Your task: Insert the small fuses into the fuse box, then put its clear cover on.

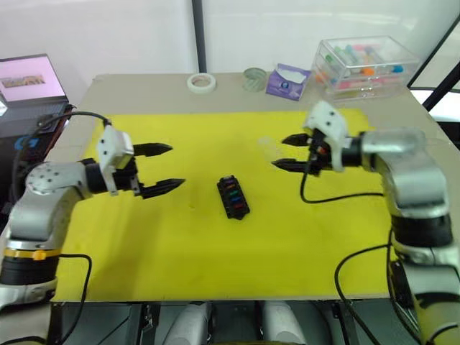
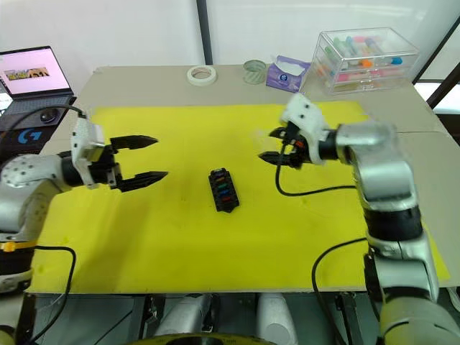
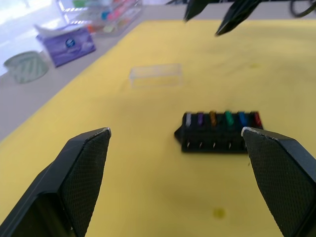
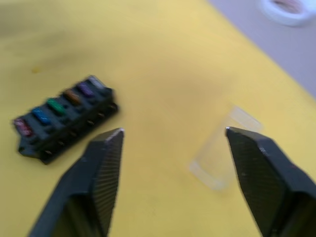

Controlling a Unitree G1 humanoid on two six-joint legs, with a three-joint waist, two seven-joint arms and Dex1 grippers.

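Fuse box (image 1: 233, 197) sits mid yellow mat (image 1: 215, 244) between our grippers, the small fuses (image 3: 222, 118) seated in its slots. Clear cover (image 3: 155, 75) lies on mat just beside right gripper (image 1: 289, 152). Left gripper (image 1: 167, 167) and right both spread wide, empty. No legible writing on purple tissue pack (image 1: 287, 80).

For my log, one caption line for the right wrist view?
Open right gripper above the yellow mat, fuse box with fuses seated, clear cover lying apart.
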